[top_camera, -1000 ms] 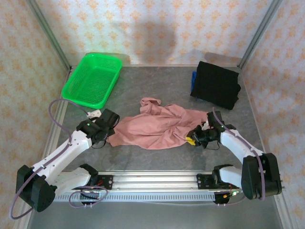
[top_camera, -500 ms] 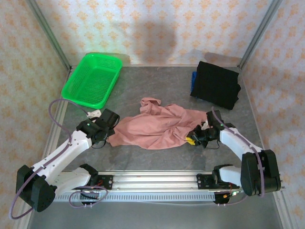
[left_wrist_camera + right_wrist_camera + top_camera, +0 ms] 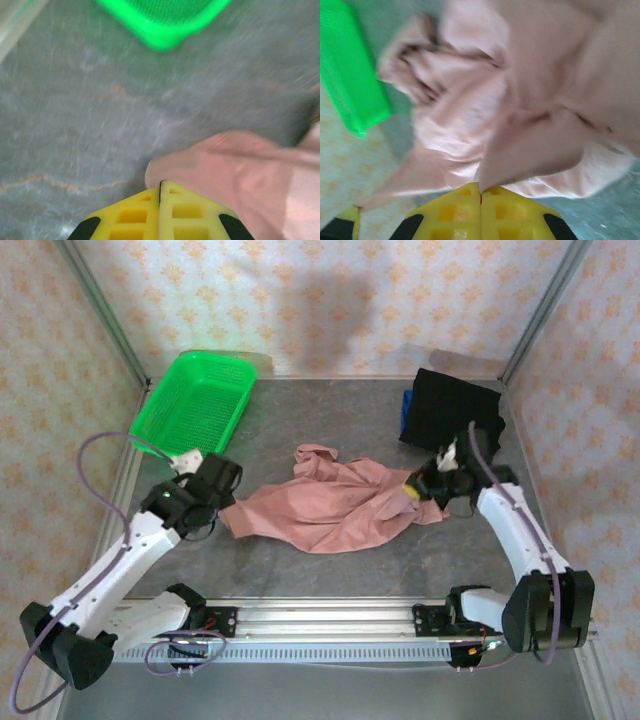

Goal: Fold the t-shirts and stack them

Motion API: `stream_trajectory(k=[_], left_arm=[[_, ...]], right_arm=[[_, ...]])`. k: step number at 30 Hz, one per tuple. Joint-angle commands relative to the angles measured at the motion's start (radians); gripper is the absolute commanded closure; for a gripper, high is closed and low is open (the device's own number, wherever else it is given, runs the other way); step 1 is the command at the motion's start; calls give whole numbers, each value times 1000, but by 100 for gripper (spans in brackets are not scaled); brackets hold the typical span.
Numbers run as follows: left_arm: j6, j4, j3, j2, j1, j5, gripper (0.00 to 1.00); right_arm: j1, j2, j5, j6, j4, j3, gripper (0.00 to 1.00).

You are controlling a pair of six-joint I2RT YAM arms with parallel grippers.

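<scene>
pink t-shirt [image 3: 330, 505]: crumpled mid-counter [image 3: 330, 420], between the two arms, not yet spread or folded
black t-shirt [image 3: 455, 420]: lies folded at the far right, well apart from the pink one
left gripper [image 3: 160, 187]: pressed together, pinching the pink cloth's left edge
right gripper [image 3: 480, 187]: pressed together, pinching a fold at its right edge
progress: early, I judge; two shirts look folded, and the pink one needs flattening, folding and stacking
green basket [image 3: 195, 405]: far left
count: three t-shirts, one basket, two grippers
</scene>
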Motion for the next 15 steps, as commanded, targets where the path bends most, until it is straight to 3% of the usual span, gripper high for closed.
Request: stream_trajectory(k=[1,7,15], left_arm=[[99,-59,197,-23,30,-111,100],[305,-37,591,62,79,-162,100],[577,147,951,182,82,-123,100]], right_arm=[[-67,-9,0,-62,-117,240,100],[-194,136,-62,11,-103,680,100],[-278,245,-178,333,227,953,100]])
